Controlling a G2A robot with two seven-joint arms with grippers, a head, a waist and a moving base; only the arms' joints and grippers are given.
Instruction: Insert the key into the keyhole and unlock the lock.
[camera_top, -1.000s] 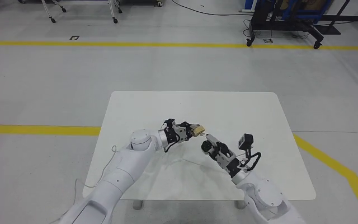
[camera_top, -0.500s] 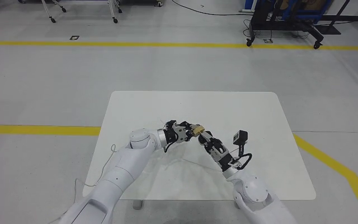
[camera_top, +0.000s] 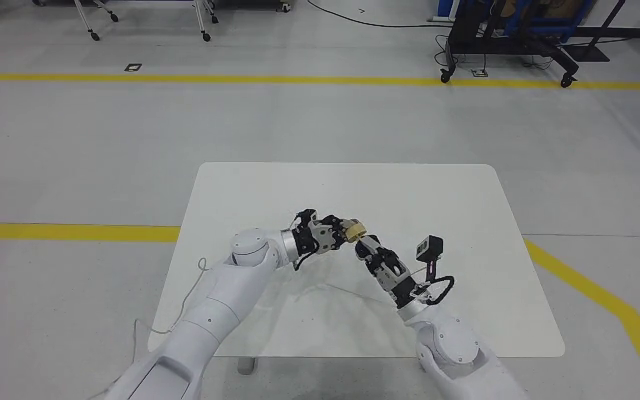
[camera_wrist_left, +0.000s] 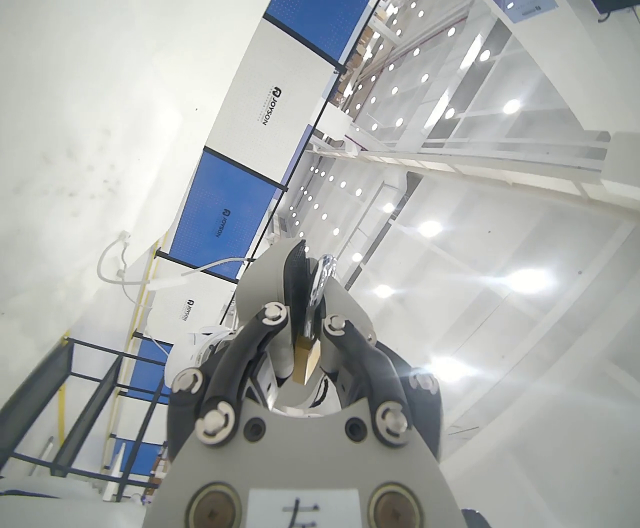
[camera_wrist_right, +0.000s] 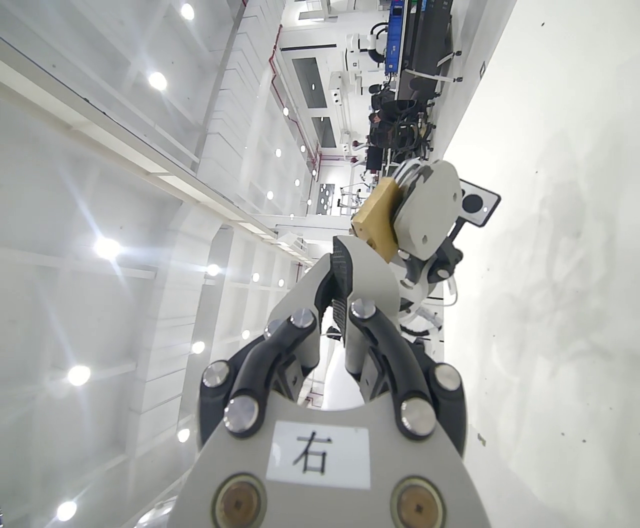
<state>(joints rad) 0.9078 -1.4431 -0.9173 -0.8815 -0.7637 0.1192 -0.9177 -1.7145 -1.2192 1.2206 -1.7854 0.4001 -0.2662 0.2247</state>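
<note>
Lock (camera_top: 352, 232) sits clamped in the left gripper (camera_wrist_left: 312, 282), fingers closed on it, above the table (camera_top: 450, 200) middle. I see the right gripper (camera_wrist_right: 340, 267) fingers pressed together, tips just beside the brass body.

White rect. table (camera_top: 440, 200) w/ rounded corners stands on grey floor (camera_top: 300, 120); yellow floor line (camera_top: 90, 232) passes left & right.

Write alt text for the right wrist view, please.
The right hand, fingers shut, points its tips at a brass padlock gripped by the left hand just beyond them, with the white table alongside.
</note>
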